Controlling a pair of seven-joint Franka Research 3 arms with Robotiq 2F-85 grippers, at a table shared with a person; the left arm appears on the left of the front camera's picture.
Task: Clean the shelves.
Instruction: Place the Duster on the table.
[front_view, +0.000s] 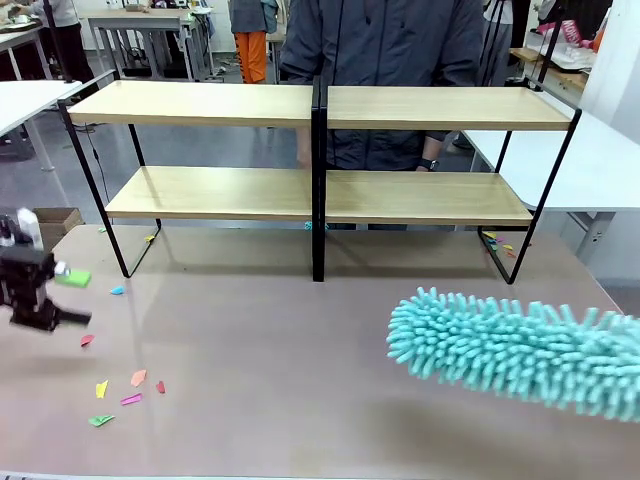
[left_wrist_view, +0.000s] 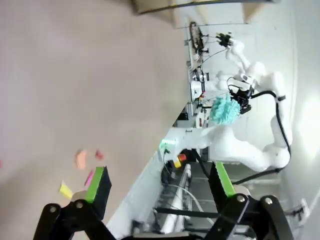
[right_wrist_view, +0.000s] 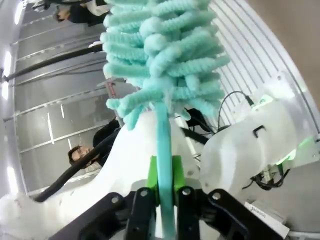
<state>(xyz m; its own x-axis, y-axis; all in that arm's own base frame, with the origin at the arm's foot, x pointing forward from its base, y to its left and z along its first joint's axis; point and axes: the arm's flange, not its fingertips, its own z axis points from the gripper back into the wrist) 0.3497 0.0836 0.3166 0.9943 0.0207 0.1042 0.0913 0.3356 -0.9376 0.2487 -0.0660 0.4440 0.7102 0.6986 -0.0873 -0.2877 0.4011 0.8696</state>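
I have the right claw clamped on the duster, left claw apart; next I must lower it to the tabletop and let go of it

This is a robotics lab or test workshop: a white robot arm with trailing cables works at a brown tabletop, white tables and a metal-legged workbench stand around, and other people work farther back.
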